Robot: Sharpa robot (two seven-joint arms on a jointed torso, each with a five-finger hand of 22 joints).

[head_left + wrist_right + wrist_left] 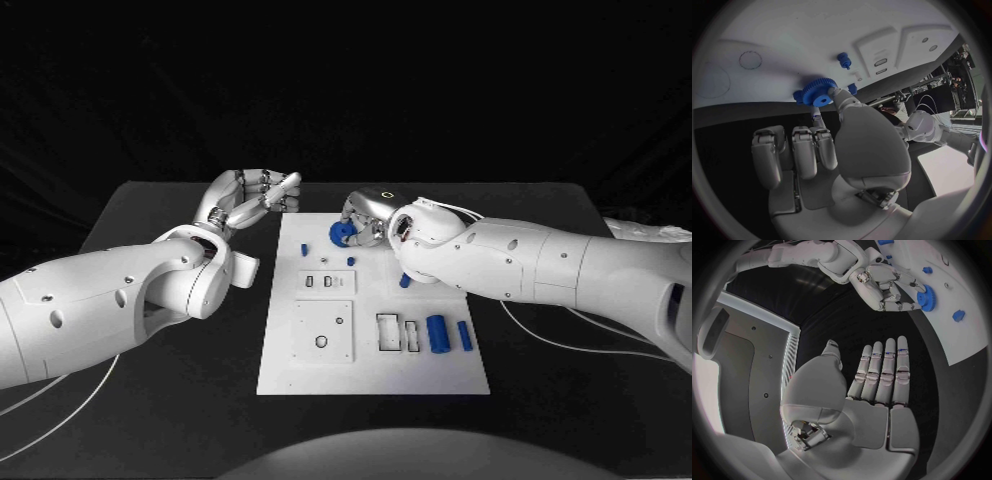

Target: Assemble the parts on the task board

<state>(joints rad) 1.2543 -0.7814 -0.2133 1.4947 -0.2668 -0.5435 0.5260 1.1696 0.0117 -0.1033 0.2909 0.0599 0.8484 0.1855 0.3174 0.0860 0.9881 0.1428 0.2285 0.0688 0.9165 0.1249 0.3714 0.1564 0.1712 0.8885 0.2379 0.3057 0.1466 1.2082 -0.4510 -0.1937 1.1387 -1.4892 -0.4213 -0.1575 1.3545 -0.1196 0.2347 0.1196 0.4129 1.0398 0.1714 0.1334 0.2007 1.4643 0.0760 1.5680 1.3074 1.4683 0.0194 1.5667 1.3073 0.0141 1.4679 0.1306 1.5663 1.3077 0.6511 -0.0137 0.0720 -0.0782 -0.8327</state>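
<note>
The white task board (369, 370) lies in the middle of the black table. A blue gear (343, 234) sits at the board's far end, and my right hand (375, 214) is on it. In the right wrist view the thumb and a finger (816, 118) pinch the gear (819, 92) against the board (817, 35). The left wrist view shows that hand (882, 287) at the gear (927, 296) too. My left hand (254, 196) hovers off the board's far left corner, its fingers (879, 372) partly bent and close together, holding nothing.
Small blue pegs (304, 248) (351, 261) stand near the gear, and a small blue piece (405, 281) lies by my right arm. Two blue cylinders (437, 333) (464, 336) lie on the board's near right, beside rectangular slots (389, 332). White cables trail on the table at both sides.
</note>
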